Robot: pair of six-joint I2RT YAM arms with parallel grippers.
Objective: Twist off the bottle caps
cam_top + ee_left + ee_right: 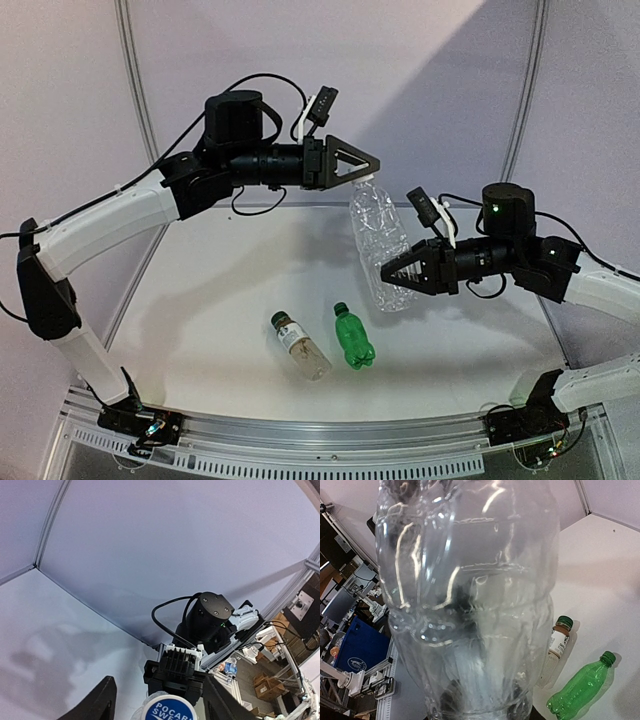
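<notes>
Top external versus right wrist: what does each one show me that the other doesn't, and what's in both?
Only top external: both arms, the left pincer at the white cap, and the right pincer gripping the clear ribbed bottle low on its body, off the table. Only right wrist: the room past the table edge, with a blue crate. Both: the ribbed bottle, plus the labelled bottle and green bottle lying on the table, each with its dark green cap on.

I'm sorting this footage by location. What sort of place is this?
Probably a robotics lab or workshop: a white table enclosed by plain backdrop panels, with cardboard boxes stacked beyond it and a blue crate beside the rig.
</notes>
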